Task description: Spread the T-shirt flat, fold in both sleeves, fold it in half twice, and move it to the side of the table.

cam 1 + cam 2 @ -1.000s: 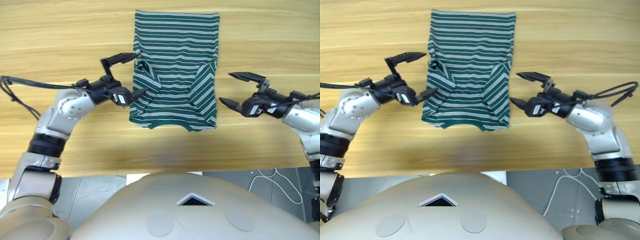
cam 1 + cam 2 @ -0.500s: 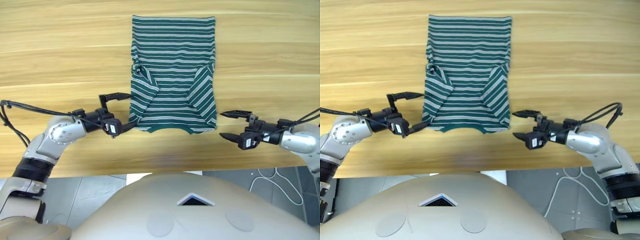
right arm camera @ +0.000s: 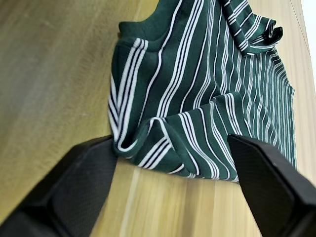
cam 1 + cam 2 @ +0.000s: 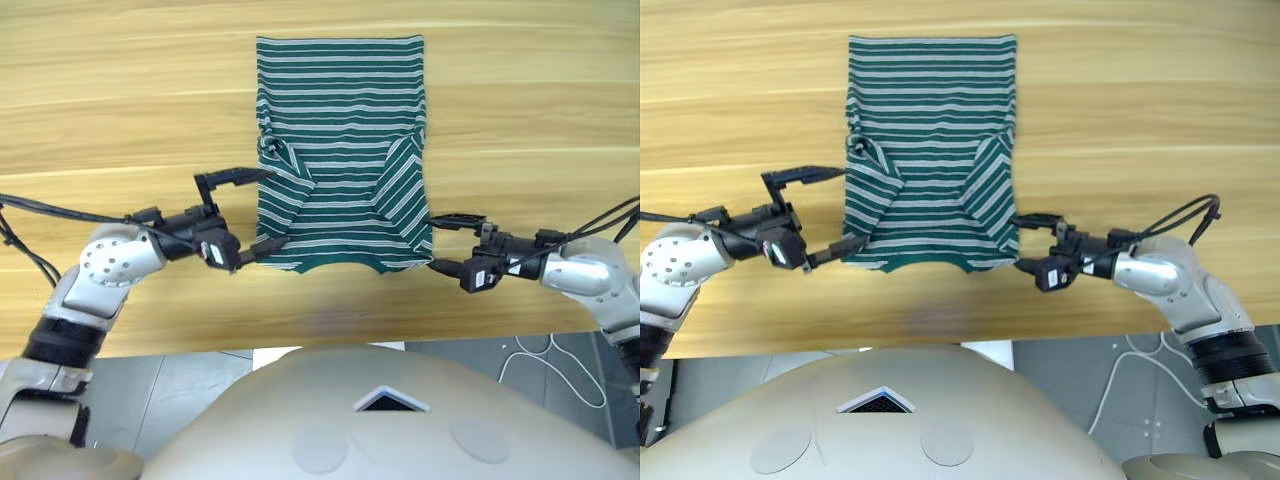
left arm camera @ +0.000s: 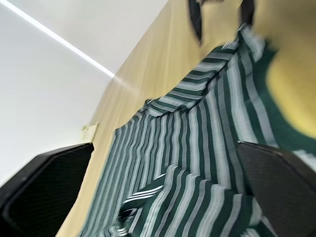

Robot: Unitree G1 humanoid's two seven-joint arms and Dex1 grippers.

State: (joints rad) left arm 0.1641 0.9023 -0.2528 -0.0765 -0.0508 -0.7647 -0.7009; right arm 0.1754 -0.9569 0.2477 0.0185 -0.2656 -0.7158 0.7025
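The soft, light, floppy T-shirt (image 4: 340,150) lies mid-table (image 4: 120,80) toward 12 o'clock, and the wide-open left gripper (image 4: 268,208) and part-open right gripper (image 4: 432,241) sit at its 7 and 5 o'clock corners, likely the best spots to pinch.

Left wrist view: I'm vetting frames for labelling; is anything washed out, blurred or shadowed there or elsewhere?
Left wrist view: background very bright, a near yellowish patch blurred, T-shirt stripes readable. Right wrist view: even light, stripes crisp. Left eye view: soft light, faint shadow on the table beside the shirt's near edge, no glare.
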